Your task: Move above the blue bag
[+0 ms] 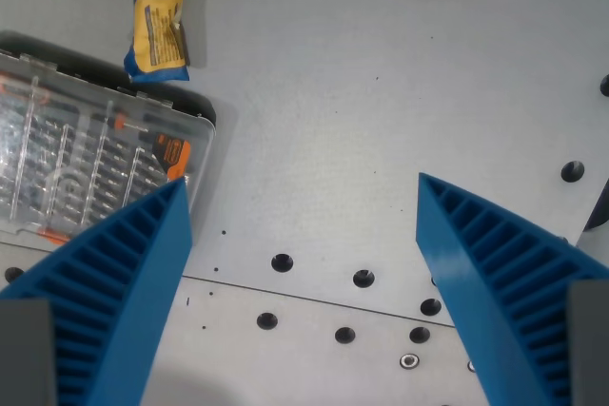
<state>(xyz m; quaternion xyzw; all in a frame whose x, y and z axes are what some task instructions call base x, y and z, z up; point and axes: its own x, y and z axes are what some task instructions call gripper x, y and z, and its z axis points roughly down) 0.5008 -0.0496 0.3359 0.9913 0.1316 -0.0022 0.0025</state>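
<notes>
Blue fingers: tool [303, 235] w/ two ribbed blue fingers [124, 292], one at each lower corner of wrist view; spread wide, nothing between them, bare bench in the gap.
Bench: light grey metal bench [381, 92], approx. flat; rows of small dark holes [282, 262] just below and between the fingertips; thin seam line runs across the surface near the holes.
Blue bag: blue bag [157, 30] w/ yellow label panel and dark print, narrow, lying flat on bench; sits far ahead of the tool, off toward wrist view's left, near top edge; upper end cut off by frame. Not under the tool; well apart from both fingers.
Bit case: clear plastic case [90, 154] on dark base, rows of metal bits inside, orange parts visible; lies ahead of the finger on wrist view's left, that fingertip overlapping its near corner in view; contact cannot tell.
Bag vs case: bag's lower end just beyond case's far edge; touching or not, cannot tell.
</notes>
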